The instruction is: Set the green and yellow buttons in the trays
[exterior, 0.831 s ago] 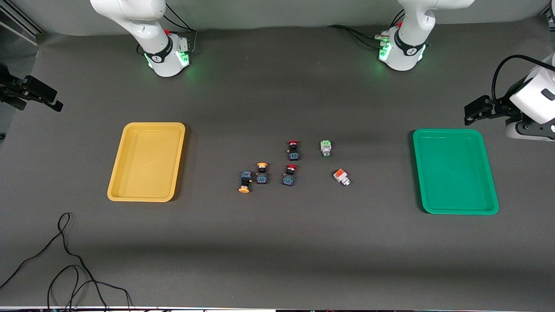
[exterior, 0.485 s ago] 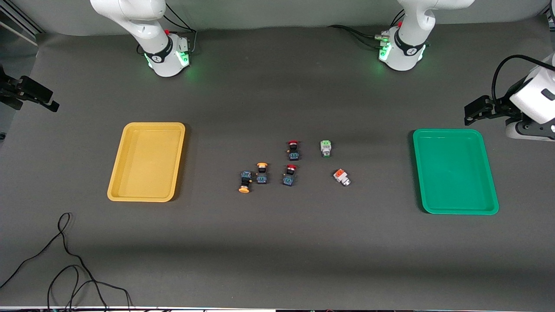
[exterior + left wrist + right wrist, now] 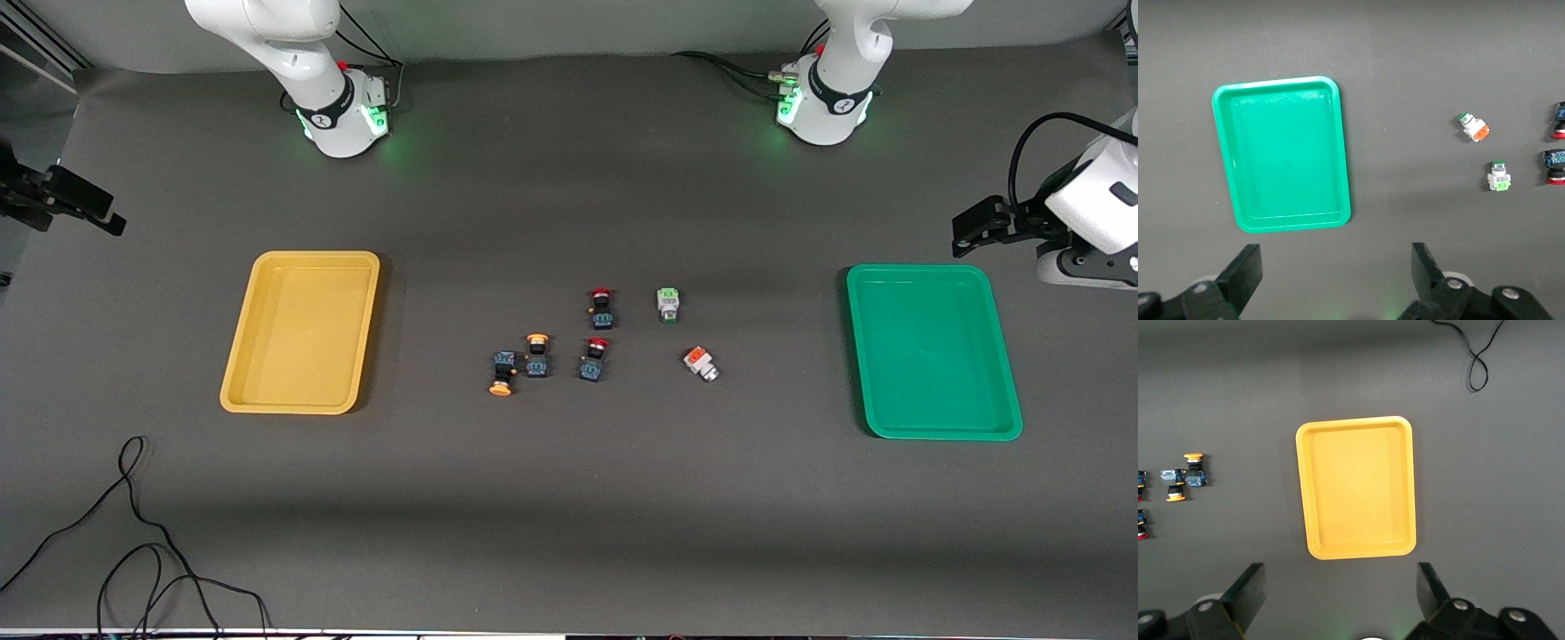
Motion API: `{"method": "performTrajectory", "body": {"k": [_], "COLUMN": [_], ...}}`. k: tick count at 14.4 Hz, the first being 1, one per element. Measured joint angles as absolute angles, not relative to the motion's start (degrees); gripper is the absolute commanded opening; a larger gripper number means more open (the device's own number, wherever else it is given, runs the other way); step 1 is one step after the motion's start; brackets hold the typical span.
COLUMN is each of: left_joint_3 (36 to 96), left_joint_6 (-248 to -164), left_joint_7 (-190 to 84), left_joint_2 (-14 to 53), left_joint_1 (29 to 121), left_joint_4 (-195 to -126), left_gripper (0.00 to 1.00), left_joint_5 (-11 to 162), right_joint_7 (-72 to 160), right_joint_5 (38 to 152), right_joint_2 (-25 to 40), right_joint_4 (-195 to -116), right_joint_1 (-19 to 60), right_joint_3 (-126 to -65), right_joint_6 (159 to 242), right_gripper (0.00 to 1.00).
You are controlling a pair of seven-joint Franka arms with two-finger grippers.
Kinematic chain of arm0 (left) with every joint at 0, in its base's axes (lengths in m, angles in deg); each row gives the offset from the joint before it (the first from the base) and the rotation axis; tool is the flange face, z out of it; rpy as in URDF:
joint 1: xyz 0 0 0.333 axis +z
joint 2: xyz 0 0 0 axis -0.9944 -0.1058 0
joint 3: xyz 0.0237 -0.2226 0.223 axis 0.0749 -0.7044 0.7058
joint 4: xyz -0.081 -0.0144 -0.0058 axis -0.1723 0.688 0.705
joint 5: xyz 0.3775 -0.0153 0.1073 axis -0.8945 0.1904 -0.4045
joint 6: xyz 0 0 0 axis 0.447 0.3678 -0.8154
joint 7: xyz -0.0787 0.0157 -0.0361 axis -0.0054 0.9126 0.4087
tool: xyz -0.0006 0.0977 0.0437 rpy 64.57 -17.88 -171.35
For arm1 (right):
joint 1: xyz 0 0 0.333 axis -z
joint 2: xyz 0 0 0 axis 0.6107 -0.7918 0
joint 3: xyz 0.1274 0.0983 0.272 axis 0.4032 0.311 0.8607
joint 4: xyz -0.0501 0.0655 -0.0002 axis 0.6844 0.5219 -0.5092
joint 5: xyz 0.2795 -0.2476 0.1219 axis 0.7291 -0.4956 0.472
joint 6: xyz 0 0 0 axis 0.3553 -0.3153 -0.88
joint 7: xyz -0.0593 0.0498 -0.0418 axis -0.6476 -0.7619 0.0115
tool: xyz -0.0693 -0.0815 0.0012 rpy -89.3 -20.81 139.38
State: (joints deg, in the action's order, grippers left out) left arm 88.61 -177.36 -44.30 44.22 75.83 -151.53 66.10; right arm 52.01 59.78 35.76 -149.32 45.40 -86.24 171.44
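Both pincers, left (image 3: 1331, 280) and right (image 3: 1338, 597), were seen released & empty high over the worktop (image 3: 569, 516), so w/ all buttons bunched between yellow tray (image 3: 300, 332) and green tray (image 3: 932, 351), a red-capped one (image 3: 595, 359) beside the yellow-capped pair (image 3: 520, 364) could be grabbed by mistake.

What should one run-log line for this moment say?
left gripper: open, waiting by green tray | right gripper: open, high | yellow tray: empty | buttons: all on table
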Motion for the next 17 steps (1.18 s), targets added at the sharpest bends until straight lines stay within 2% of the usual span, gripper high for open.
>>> {"method": "performTrajectory", "body": {"k": [7,11,13,17], "left_joint_3": [88.4,84.9,81.2,72.7], "left_joint_6": [-177.1,-178.2,-182.0,-195.4], "left_joint_7": [-45.9,-50.6,-55.8,-73.4], "left_joint_2": [44.2,43.8,43.4,43.0], "left_joint_1": [75.7,74.3,73.1,67.2], "left_joint_4": [-151.6,-155.8,-159.1,-167.4], "left_gripper": [1.00,1.00,1.00,1.00], "left_joint_5": [66.2,67.2,67.3,67.5], "right_joint_7": [51.8,51.8,52.0,57.1], "right_joint_5": [59.8,59.8,59.8,60.2], "right_joint_2": [33.2,31.8,31.2,30.6], "right_joint_4": [-152.8,-152.6,-152.0,-151.8], "right_joint_1": [43.9,42.5,42.4,40.5], "right_joint_3": [-86.2,-86.2,-86.2,-85.7], "right_joint_6": [171.4,171.8,171.8,171.9], "right_gripper": [1.00,1.00,1.00,1.00]}}
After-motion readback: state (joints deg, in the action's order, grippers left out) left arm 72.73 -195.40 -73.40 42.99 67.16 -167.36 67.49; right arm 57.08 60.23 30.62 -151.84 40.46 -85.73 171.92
